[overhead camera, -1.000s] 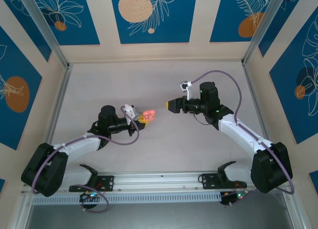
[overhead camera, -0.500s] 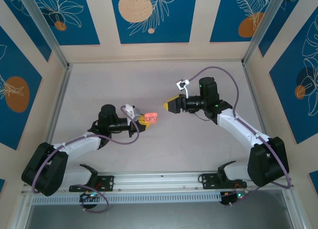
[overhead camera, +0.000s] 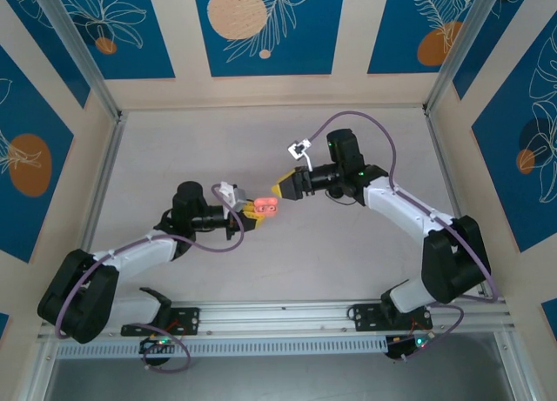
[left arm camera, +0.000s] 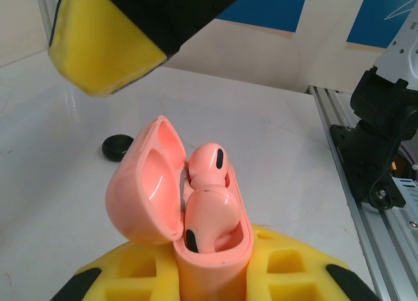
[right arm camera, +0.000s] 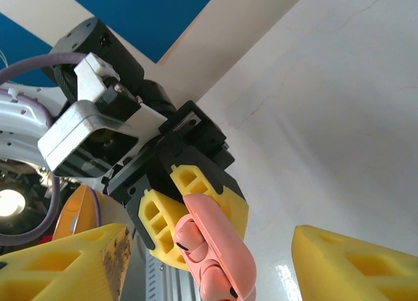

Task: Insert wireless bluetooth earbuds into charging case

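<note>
Near the middle of the pale surface [overhead camera: 218, 149], about midway between its left and right edges, the left tool [overhead camera: 251, 210] is clamped tight on the lower half of a pink charging case [overhead camera: 267, 204], whose hinged lid is swung open. Two pink earbuds [left arm camera: 210, 206] sit in the case, one behind the other, their rounded heads showing above the rim. The right tool [overhead camera: 280, 190] hangs just beside the case on the side toward the far right corner, its yellow fingers [right arm camera: 356, 262] spread apart and gripping nothing. A small black disc [left arm camera: 117, 147] lies flat on the surface a little way past the case.
</note>
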Robot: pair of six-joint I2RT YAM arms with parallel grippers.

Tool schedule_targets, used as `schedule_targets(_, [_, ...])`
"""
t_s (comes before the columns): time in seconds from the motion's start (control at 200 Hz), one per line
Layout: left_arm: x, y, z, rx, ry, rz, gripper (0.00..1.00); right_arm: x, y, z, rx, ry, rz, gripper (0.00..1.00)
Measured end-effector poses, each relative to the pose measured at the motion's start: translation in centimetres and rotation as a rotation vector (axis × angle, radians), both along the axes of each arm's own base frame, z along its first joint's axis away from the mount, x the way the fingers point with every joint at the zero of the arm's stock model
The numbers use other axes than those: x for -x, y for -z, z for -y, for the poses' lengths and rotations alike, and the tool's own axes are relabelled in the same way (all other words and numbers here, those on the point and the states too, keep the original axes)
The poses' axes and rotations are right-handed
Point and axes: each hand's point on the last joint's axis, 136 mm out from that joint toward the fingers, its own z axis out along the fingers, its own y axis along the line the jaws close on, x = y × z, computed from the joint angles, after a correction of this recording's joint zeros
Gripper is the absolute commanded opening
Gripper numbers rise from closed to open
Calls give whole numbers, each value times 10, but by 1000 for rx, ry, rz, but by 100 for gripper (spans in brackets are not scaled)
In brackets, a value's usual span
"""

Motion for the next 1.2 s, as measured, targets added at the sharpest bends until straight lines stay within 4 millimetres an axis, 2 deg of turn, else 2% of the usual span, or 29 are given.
schedule_targets(0.265, [0, -1, 1, 4, 0, -11, 18, 10, 13, -13, 21, -75, -51, 63])
schedule_targets(0.585, [0, -1, 0, 4, -6, -13, 18, 17, 19, -22, 23, -123, -80, 62])
schedule_targets(1.2, [-6, -4, 2, -2, -35, 8, 18, 16, 15, -17, 6, -111, -51, 52])
